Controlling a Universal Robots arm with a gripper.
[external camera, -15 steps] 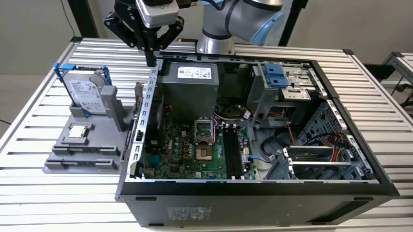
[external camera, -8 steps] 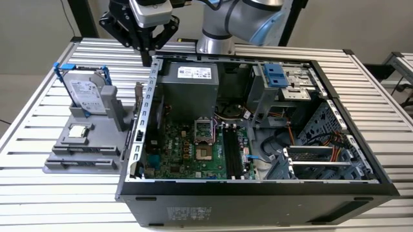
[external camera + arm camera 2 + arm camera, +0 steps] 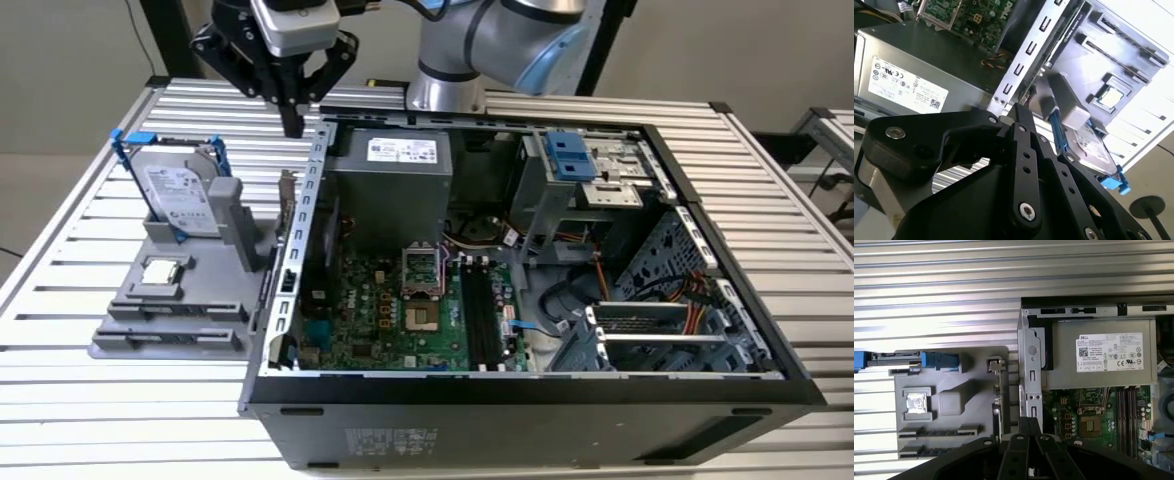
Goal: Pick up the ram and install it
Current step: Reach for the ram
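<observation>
The ram [image 3: 286,205] stands on edge in a slot along the grey holder [image 3: 174,320], at its near end, running away from the open computer case's wall [image 3: 310,200]. In the first wrist view the ram [image 3: 998,400] appears edge-on as a thin strip, and in the second wrist view as a dark strip [image 3: 1068,35]. My gripper [image 3: 291,118] hangs above the holder's far end, fingers pointing down, shut with nothing between them. Both wrist views show the black fingers pressed together [image 3: 1029,422] [image 3: 1018,109], over the case wall and some way from the ram. The motherboard's memory slots [image 3: 483,310] lie inside the case.
A hard drive in a blue frame [image 3: 180,190] stands upright on the holder, with a small silver processor [image 3: 160,270] lying in front of it. Inside the case are the power supply [image 3: 387,170], the motherboard [image 3: 387,300], cables and a drive cage [image 3: 587,165]. The slatted metal table [image 3: 80,400] surrounds everything.
</observation>
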